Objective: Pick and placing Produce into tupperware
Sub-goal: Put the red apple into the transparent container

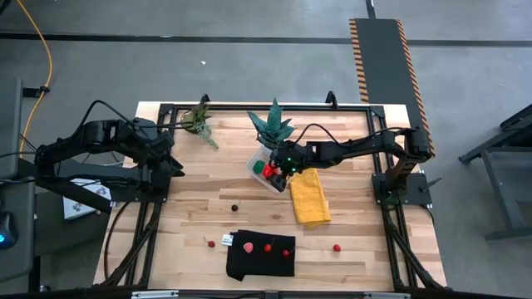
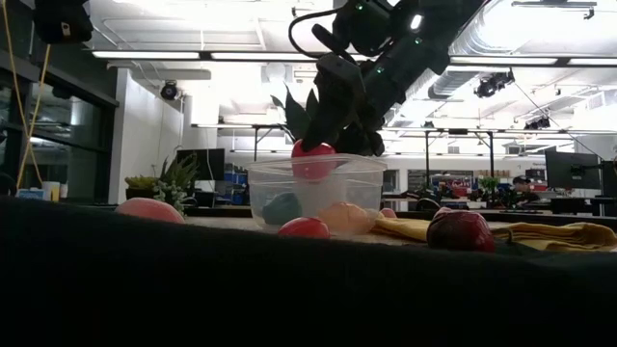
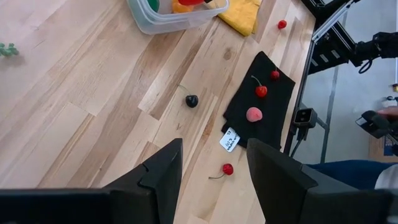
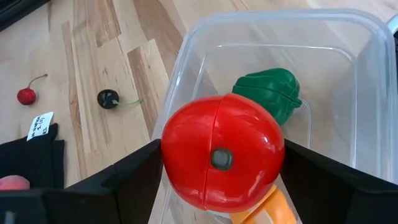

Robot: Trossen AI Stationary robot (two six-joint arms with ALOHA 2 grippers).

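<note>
The clear tupperware (image 1: 264, 170) stands mid-table on its base, with a green toy pepper (image 4: 267, 92) and an orange piece (image 4: 268, 208) inside. My right gripper (image 4: 221, 163) is over it, shut on a red toy tomato (image 4: 221, 158). In the low view the tomato (image 2: 313, 159) sits at rim height of the tupperware (image 2: 308, 198). My left gripper (image 3: 211, 180) is open and empty, hovering near the table's left side (image 1: 170, 162). More produce lies loose: a dark fruit (image 1: 236, 208), a cherry (image 1: 211, 244) and a red piece (image 1: 337, 247). My right gripper pinches the red tomato between its two fingers (image 4: 134, 171), one on each flank (image 4: 177, 146), the tomato's stem-end plug facing the wrist camera. The fingers come from above, slanting in from the table's right. The tomato is lifted clear, at the tupperware's open top.
A yellow cloth (image 1: 310, 197) lies right of the tupperware. A black cloth (image 1: 260, 253) near the front edge carries a pink fruit (image 1: 248, 247) and two cherries (image 1: 268, 247). Two green plants (image 1: 198, 120) (image 1: 274, 129) stand at the far side, one just behind the tupperware.
</note>
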